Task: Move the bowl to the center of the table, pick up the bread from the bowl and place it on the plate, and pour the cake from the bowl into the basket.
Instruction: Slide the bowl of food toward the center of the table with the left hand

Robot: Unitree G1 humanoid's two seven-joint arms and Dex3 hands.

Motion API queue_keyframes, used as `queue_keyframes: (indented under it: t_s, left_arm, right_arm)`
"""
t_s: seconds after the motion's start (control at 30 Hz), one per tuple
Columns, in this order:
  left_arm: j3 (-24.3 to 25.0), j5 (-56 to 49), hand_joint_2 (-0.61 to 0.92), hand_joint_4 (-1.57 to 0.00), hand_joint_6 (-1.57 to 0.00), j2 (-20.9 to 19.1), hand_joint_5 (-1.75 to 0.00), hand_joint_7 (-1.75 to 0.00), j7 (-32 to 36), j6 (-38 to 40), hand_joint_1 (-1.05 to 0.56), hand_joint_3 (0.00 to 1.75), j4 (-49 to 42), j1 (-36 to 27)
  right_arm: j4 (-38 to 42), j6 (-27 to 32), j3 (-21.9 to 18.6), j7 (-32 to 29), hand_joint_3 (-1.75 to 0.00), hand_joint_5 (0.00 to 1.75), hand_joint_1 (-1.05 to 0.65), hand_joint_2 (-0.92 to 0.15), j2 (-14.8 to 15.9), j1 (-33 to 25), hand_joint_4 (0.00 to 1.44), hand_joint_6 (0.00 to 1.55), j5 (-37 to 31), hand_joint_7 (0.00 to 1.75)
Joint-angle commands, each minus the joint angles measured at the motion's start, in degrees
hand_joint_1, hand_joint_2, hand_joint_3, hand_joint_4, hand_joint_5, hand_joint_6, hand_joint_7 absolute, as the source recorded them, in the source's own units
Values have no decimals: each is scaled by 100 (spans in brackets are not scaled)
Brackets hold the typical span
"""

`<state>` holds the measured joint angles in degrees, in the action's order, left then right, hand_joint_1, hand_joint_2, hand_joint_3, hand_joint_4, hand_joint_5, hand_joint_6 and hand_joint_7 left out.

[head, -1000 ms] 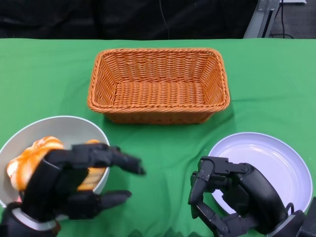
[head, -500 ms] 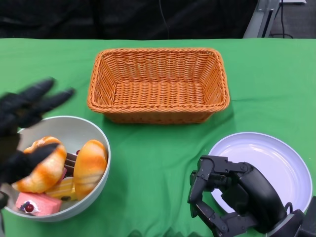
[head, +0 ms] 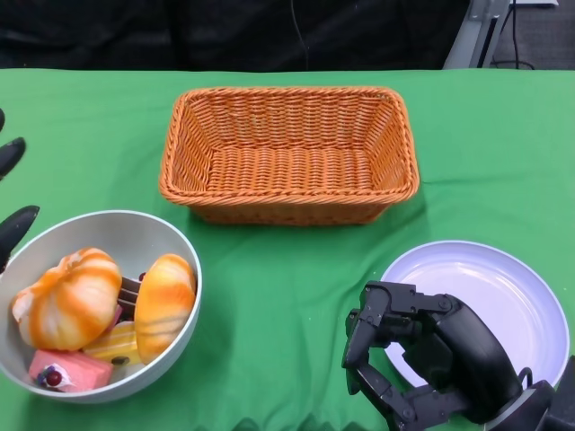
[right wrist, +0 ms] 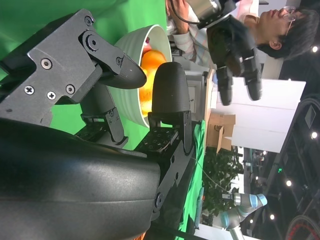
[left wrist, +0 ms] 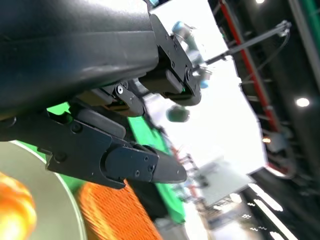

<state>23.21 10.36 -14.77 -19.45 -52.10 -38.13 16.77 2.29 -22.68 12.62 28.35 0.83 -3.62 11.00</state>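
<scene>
Green cloth table (head: 287, 269): the grey round bowl (head: 180, 256) of bread sits at its front left corner. Left hand (head: 13, 193) spread, empty; right hand (head: 422, 355) curled, empty.

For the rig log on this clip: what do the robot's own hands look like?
Both are matte black. The right hand is blocky, its jointed fingers built from angular plates, and its wrist view shows small screw heads on them and rounded, smooth tips. The left hand shows only as tapered black tips at the head view's edge; its wrist view shows a glossy black shell.
</scene>
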Motion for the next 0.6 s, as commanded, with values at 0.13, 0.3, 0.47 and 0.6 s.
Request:
queue_keyframes:
  t_s: [0.13, 0.3, 0.47, 0.6]
  left_arm:
    - [-149, -1345, 92, -53, -48, -791, 0, 0, 1284, -513, -62, 30, -1398, 332]
    - [-626, -2523, 92, -53, -49, -1220, -1, 0, 2747, -288, -67, 31, -2014, 409]
    - [-1066, -2858, 92, -53, -50, -1384, 0, 0, 3331, 158, -71, 31, -2394, 486]
    - [-1354, -2926, 92, -53, -50, -1462, 0, 0, 3462, 187, -70, 30, -2621, 536]
  right_arm:
    - [23, -16, -29, -5, -124, 170, -7, -40, 15, 15, 77, 72, 41, 138]
    - [56, -67, -34, -5, -121, 170, -7, -42, 6, 24, 77, 72, 34, 137]
    - [57, -17, -35, 37, -125, 169, -5, -40, 1, 25, 77, 72, 112, 137]
    - [57, -47, -39, 4, -122, 169, -7, -41, 10, 30, 77, 73, 40, 137]
